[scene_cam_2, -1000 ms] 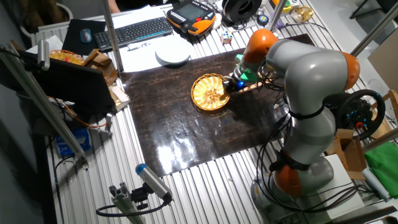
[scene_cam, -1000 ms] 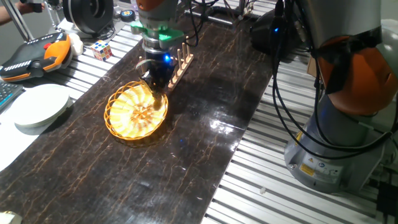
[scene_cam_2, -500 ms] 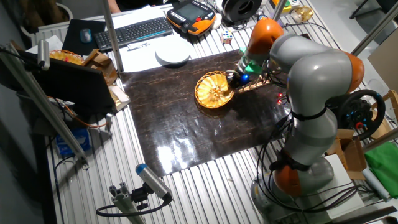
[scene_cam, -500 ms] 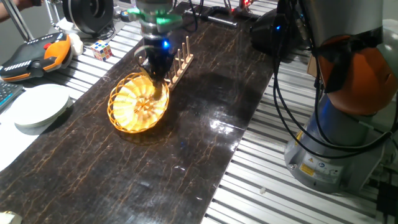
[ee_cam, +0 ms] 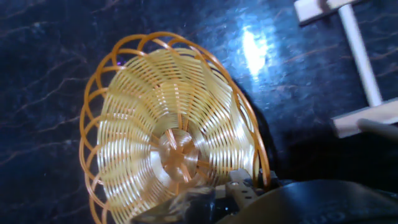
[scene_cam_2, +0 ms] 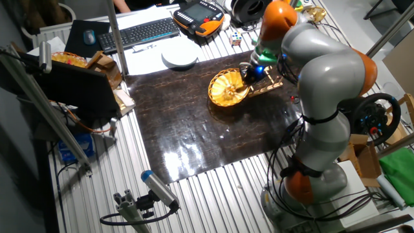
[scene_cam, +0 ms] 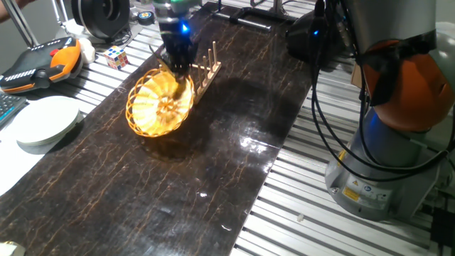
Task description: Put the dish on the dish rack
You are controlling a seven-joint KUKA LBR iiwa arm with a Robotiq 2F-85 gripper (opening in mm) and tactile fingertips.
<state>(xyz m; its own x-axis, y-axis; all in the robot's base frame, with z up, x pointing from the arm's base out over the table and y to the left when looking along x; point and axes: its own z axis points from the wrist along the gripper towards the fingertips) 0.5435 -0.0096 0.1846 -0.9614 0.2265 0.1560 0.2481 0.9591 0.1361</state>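
Note:
The dish is a yellow-orange woven basket with a scalloped rim. It hangs tilted above the dark table, lifted by its rim, and also shows in the other fixed view and the hand view. My gripper is shut on the dish's rim on the side nearest the rack. The dish rack is light wood with upright pegs and stands just right of the dish. It also shows in the other fixed view; its pegs show at the hand view's right edge.
A white round plate lies at the left. A Rubik's cube, an orange-black pendant and a keyboard sit behind the table. The arm's base and cables stand at the right.
My gripper has risen and moved toward the rack, lifting the dish off the table by its rim. The dish now hangs tilted, closer to the rack.

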